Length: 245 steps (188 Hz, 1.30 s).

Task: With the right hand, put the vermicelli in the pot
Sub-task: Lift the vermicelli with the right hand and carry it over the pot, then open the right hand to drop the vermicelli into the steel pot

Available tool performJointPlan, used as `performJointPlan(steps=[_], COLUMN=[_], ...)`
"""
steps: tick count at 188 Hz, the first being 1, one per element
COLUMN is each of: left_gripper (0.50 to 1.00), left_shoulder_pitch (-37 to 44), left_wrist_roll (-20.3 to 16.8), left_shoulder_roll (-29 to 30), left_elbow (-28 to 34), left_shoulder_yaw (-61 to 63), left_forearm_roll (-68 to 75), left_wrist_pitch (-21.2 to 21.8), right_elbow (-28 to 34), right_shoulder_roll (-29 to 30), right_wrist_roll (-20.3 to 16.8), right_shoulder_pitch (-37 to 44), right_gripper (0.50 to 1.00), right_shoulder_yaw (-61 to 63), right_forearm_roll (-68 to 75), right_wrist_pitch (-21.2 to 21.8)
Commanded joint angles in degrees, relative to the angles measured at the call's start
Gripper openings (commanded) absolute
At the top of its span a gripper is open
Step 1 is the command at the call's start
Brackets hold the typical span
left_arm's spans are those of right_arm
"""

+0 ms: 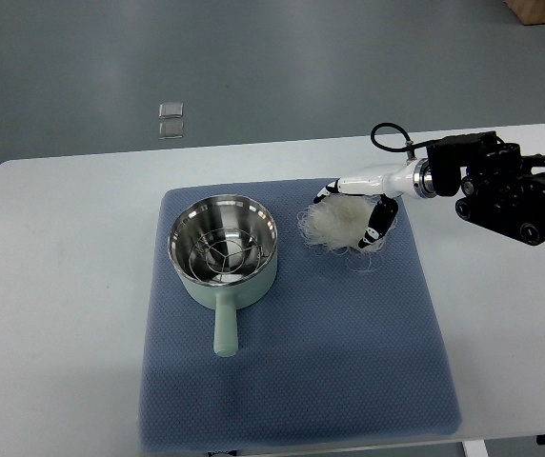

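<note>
The right hand [353, 205] is seen reaching in over the counter [53, 286], its fingers [379, 225] open around the vermicelli [337, 225], a pale tangled bundle (loose strands trail out below the fingertips). The bundle lies on the blue mat [330, 362]. Well to the left of the fingers, the pot [223, 249] is set on the same mat, handle pointing toward the robot.

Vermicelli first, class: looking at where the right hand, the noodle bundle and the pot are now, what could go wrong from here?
1. Loose strands trail from the vermicelli onto the blue mat; some may be left behind when lifted.
2. The right hand covers only part of the bundle, so it might slip out.
3. The pot sits apart to the left; strands could catch its rim or fall short.
</note>
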Motion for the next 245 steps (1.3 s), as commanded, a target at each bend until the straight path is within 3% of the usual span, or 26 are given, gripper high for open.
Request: performJointPlan(steps=[1,14,25,37,54,133,166,216,245], left_gripper=[1.0,1.0,1.0,1.0,1.0,1.0,1.0,1.0,1.0], left_shoulder_pitch=[-0.01,-0.01,-0.01,-0.01,-0.09,-0.01,-0.09,-0.09,-0.09], left_wrist_roll=[0.0,0.0,0.0,0.0,0.0,0.0,0.0,0.0,0.0], left_shoulder_roll=[0.0,0.0,0.0,0.0,0.0,0.0,0.0,0.0,0.0], left_elbow=[-0.13,-0.13,-0.13,-0.13,-0.21,-0.13,-0.21,-0.13,-0.13], left_shoulder_yaw=[0.01,0.01,0.01,0.01,0.01,0.01,0.01,0.01,0.01], left_forearm_roll=[0.01,0.01,0.01,0.01,0.01,0.01,0.01,0.01,0.01], left_wrist_pitch=[0.0,0.0,0.0,0.0,0.0,0.0,0.0,0.0,0.0], right_elbow=[-0.63,-0.89,-0.89,-0.98,-0.98,1.39,4.82,10.19,11.06], right_shoulder_roll=[0.01,0.1,0.1,0.1,0.19,-0.43,-0.95,0.19,5.2], right_wrist_roll=[-0.1,-0.1,-0.19,-0.36,-0.36,1.13,1.57,3.06,4.73], right_shoulder_pitch=[-0.12,-0.3,-0.91,-1.09,-1.44,1.28,3.48,5.94,5.42], right_gripper=[0.86,0.799,0.695,0.635,0.503,0.5,0.5,0.5,0.5], right_shoulder_yaw=[-1.2,-1.56,-1.65,-1.56,-1.56,3.18,13.82,18.57,18.48], right_forearm_roll=[-0.19,-0.19,-0.27,-0.27,-0.27,1.39,1.66,2.1,3.42], right_wrist_pitch=[-0.04,-0.12,-0.12,-0.21,-1.35,-8.47,-7.6,-4.43,-4.43])
